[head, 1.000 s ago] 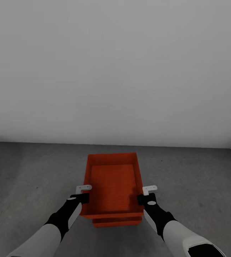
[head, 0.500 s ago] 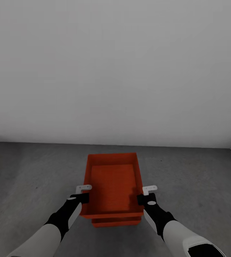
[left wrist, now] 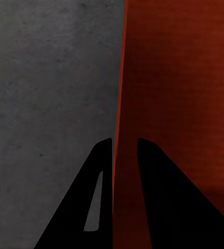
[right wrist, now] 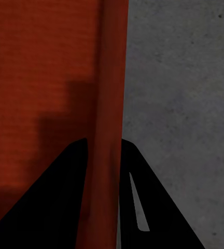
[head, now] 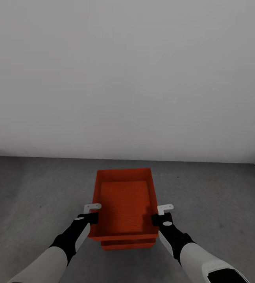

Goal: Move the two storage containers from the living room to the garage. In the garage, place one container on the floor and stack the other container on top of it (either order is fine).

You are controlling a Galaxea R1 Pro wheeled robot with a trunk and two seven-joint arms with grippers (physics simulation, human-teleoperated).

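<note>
- Little has shifted across the last second: arms and upper bin hold the same positions in view, while the lower bin and floor marks have drifted slightly left.
- Left gripper [head: 90,215] is closed on the left wall of the upper container [head: 123,204]; right gripper [head: 161,217] is closed on its right wall, each wall between the fingers.
- Upper container lies between both grippers, long axis running away from them, equally near each arm.
- Lower container [head: 127,245] sits directly beneath on the garage floor [head: 33,188], slightly offset toward the robot.
- Judgement: upper container is not yet seated; both grippers keep holding it next.
</note>
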